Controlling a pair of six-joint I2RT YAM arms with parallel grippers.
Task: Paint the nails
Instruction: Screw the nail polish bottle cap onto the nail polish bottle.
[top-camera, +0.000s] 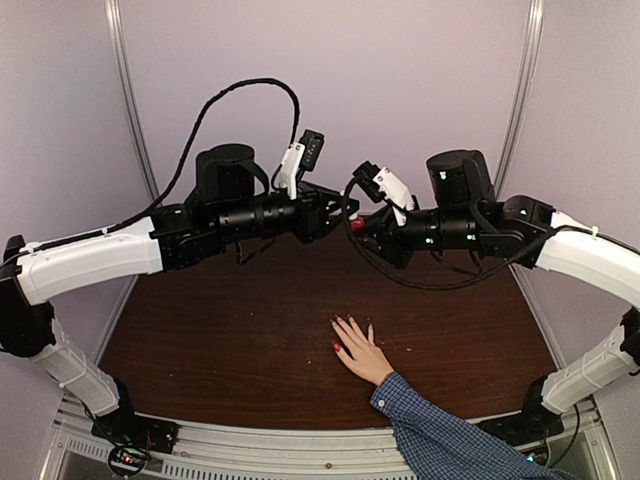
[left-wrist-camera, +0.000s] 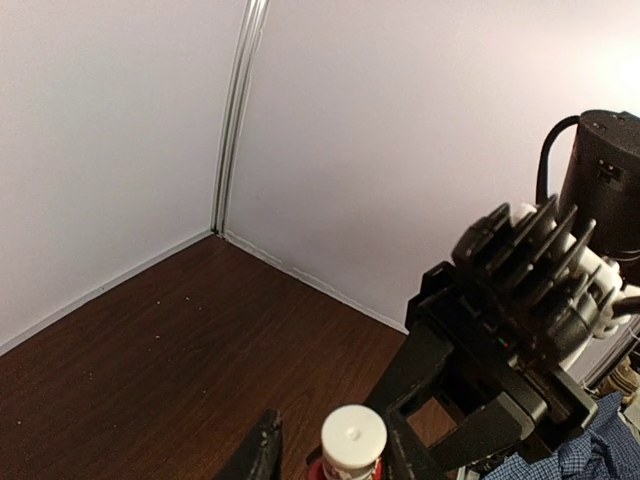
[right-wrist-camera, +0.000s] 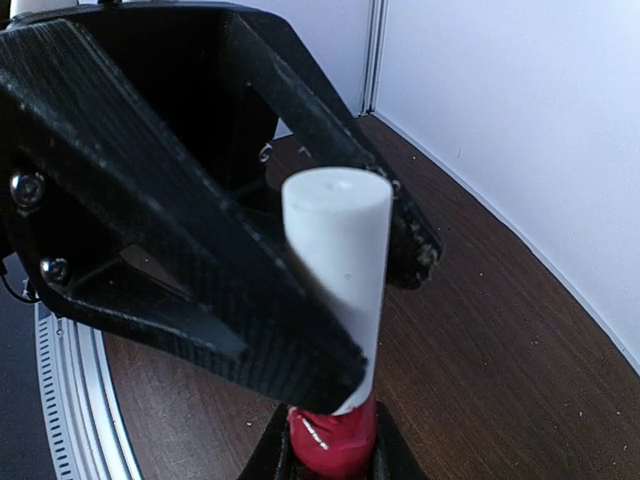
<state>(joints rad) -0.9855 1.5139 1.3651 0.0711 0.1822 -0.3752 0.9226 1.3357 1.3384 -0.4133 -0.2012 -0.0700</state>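
Pale lavender walls (top-camera: 400, 80) close the cell on three sides, with metal corner posts (top-camera: 130, 100) where they meet. They bound a dark brown wood table (top-camera: 220, 340), and a ribbed aluminium rail (top-camera: 300, 442) runs along its near edge. Bare wood shows wide across the left half and between the hand and the back wall.

The left arm (top-camera: 100, 260) and right arm (top-camera: 590, 255) reach inward from the sides and meet raised over the back of the table, well apart from the person's hand. A black cable (top-camera: 250, 90) loops high above the left arm.

A blue checked sleeve (top-camera: 440, 435) comes in over the near edge right of centre. The hand (top-camera: 360, 352) lies flat, palm down, with its fingers spread toward the back wall.

The right gripper (top-camera: 368, 228) is closed on a small red polish bottle (top-camera: 357, 223), pinching its body, as the right wrist view shows. The left gripper (top-camera: 335, 217) faces it with its jaws parted on either side of the bottle's white cap (right-wrist-camera: 335, 270). The left wrist view shows a slit of table between one finger (left-wrist-camera: 262, 452) and the cap.

The nails (top-camera: 338, 348) show only from above. One at the hand's left edge is red, and the rest are too small to tell. The left wrist view catches only a corner of the sleeve.
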